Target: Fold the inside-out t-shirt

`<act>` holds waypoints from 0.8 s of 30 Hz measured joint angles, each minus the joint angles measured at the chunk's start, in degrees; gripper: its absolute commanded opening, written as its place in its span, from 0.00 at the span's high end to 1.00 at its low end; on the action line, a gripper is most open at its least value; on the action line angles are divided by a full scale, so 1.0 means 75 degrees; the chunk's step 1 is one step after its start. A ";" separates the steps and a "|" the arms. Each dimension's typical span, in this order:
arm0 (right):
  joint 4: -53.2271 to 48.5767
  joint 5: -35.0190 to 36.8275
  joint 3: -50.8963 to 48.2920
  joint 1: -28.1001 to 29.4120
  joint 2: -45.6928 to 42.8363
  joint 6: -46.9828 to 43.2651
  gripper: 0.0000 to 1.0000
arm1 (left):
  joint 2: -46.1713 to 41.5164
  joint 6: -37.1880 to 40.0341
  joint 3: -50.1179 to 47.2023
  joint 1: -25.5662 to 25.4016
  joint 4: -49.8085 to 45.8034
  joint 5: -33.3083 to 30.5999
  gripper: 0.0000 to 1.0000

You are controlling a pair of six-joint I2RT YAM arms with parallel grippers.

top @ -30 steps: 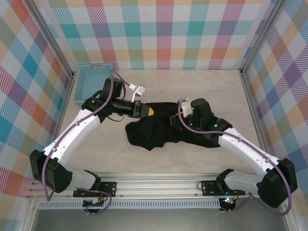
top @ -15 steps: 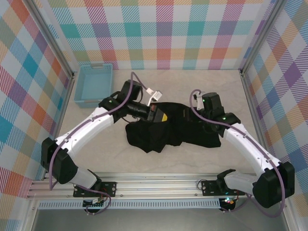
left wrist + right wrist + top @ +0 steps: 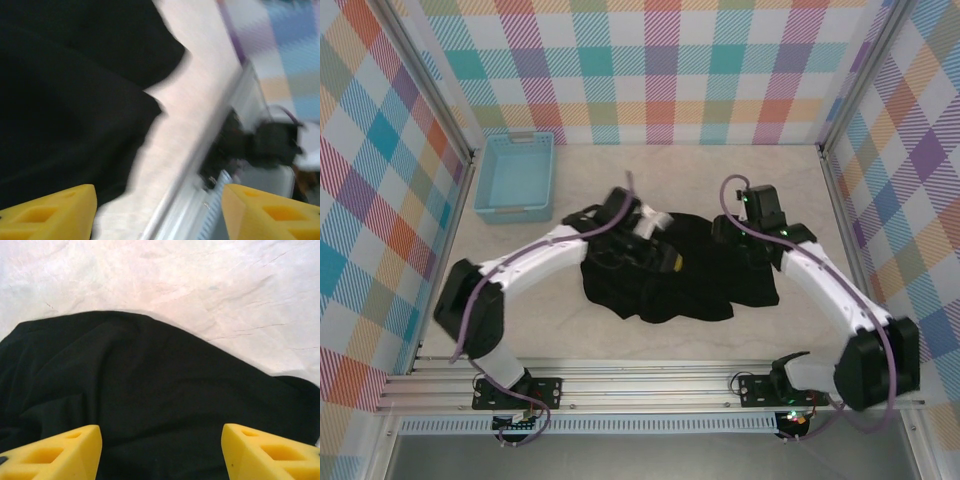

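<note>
The inside-out t-shirt [image 3: 695, 280] lies bunched as a black heap in the middle of the table. My left gripper [image 3: 668, 262] hovers over its left half. In the blurred left wrist view the yellow pads [image 3: 50, 212] stand wide apart and open, with nothing between them, above the t-shirt's edge [image 3: 65, 100] and bare table. My right gripper [image 3: 732, 238] is over the t-shirt's back right part. In the right wrist view it [image 3: 161, 455] is open, its pads [image 3: 272, 452] apart above smooth black cloth [image 3: 150, 380], gripping nothing.
A light blue plastic basket [image 3: 515, 177] stands at the back left, apart from the t-shirt. Pale table surface [image 3: 650, 175] runs behind the t-shirt to the checked back wall. The metal rail [image 3: 650, 385] with both arm bases borders the near edge.
My left gripper was shut on the t-shirt's left side; it swung right over the cloth and opened, letting go. The right gripper drew back toward the far right and opened wider.
</note>
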 measured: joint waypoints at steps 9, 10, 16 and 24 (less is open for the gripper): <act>0.0361 -0.0122 0.2699 0.0009 0.4211 -0.0341 0.21 | 0.0839 -0.0557 -0.0347 0.2323 0.0595 -0.3346 0.24; 0.0280 -0.0140 0.3080 0.0006 0.4590 -0.0385 0.20 | 0.1201 -0.0533 -0.0157 0.2308 0.0586 -0.3354 0.24; -0.0434 -0.0376 0.4208 0.0003 0.5820 -0.0458 0.25 | 0.2326 -0.0356 0.0262 0.2256 0.0533 -0.2955 0.30; -0.0950 -0.0854 0.4683 -0.0003 0.6417 -0.0274 0.57 | 0.2841 -0.0428 0.0370 0.2177 0.0656 -0.1813 0.63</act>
